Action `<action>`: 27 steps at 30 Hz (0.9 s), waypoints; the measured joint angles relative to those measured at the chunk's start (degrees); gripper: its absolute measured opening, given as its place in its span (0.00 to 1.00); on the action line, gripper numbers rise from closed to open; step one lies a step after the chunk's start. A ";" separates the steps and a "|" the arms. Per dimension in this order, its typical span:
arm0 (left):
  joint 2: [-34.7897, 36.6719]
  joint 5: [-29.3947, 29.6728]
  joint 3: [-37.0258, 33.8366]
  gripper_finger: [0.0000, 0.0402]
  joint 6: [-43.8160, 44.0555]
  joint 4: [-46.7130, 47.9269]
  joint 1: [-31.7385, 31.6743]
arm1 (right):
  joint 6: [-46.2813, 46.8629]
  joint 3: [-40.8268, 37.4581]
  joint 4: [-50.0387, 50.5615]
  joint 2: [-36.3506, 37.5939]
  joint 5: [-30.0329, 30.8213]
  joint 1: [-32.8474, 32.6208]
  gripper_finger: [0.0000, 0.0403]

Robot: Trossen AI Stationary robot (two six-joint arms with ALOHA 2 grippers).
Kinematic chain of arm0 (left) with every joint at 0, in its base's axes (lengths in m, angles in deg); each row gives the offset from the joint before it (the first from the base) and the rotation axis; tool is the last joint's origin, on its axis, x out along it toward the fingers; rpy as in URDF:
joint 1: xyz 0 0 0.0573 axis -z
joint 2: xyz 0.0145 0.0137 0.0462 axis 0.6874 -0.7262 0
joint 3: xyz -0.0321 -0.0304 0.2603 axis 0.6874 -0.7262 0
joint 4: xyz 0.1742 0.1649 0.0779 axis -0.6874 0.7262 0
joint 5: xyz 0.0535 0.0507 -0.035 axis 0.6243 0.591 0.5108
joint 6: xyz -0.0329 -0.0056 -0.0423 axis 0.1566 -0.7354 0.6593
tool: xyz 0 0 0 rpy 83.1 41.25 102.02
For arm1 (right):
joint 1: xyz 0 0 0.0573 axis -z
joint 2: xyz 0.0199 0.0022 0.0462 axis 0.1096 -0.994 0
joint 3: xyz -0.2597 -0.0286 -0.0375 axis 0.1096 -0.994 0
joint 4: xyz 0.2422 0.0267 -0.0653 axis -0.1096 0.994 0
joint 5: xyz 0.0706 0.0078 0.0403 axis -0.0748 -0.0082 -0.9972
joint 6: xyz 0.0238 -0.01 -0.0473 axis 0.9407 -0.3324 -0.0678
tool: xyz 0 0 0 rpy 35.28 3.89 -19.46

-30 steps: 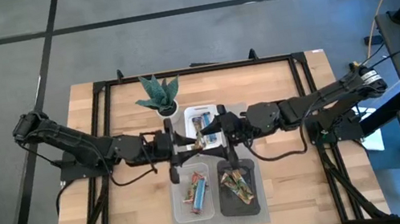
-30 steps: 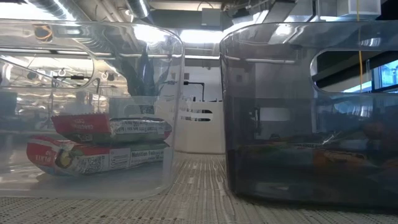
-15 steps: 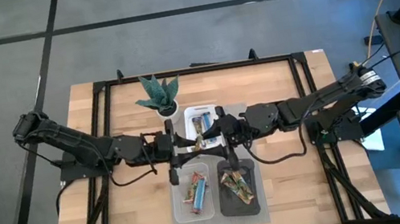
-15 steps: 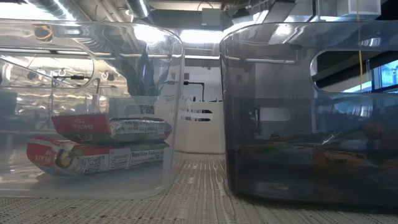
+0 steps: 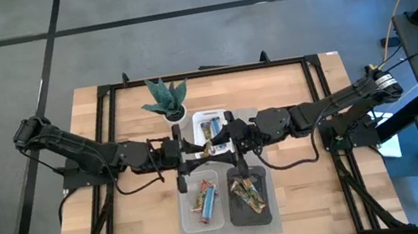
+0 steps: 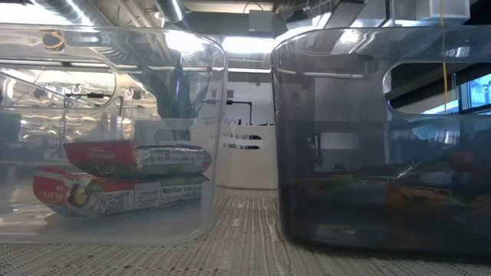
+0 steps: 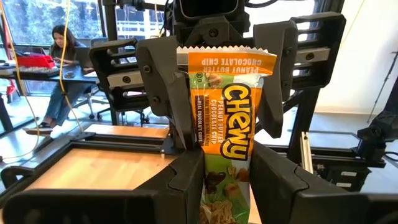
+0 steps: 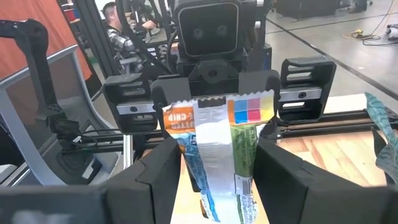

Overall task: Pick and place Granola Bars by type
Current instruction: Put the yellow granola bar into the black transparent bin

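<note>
A green-and-orange Chewy granola bar (image 5: 208,139) hangs in the air between my two grippers, above the gap between the white tray (image 5: 211,117) and the two front trays. My left gripper (image 5: 194,146) comes from the table's left, my right gripper (image 5: 226,138) from its right, and they face each other. The left is shut on the bar, the right still closing. In the left wrist view the bar (image 7: 227,118) stands upright with its printed front showing. The right wrist view shows its back seam (image 8: 217,143). Red-wrapped bars (image 6: 134,159) lie stacked flat in the clear tray (image 6: 219,115). My left gripper pinches the bar's lower half (image 7: 225,186) between its two fingers (image 7: 186,186), one on each long edge, coming level from the table's left. The bar is lifted clear and upright. My right gripper closes on the bar from the table's right, a finger (image 7: 180,118) on each side of its upper part (image 7: 211,112). In its own view the bar's crumpled lower part (image 8: 211,180) sits between the fingers (image 8: 165,180).
A clear tray (image 5: 203,204) with red and blue bars and a black tray (image 5: 250,197) with green-and-orange bars sit side by side at the table's near middle. A potted plant (image 5: 165,99) stands left of the white tray. People sit in the room beyond.
</note>
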 joint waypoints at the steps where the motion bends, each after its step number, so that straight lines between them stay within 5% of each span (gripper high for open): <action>1: 0.00 0.04 0.00 0.27 -0.02 0.01 0.00 | 0.02 0.00 0.02 0.00 0.00 0.00 0.47; 17: 0.00 2.56 0.00 0.28 0.39 0.01 0.09 | -0.02 0.00 0.10 0.00 0.42 0.09 0.32; 27: 0.10 -0.44 0.00 0.48 -1.29 -0.09 0.00 | -0.14 0.00 0.40 0.00 -0.28 -0.04 0.30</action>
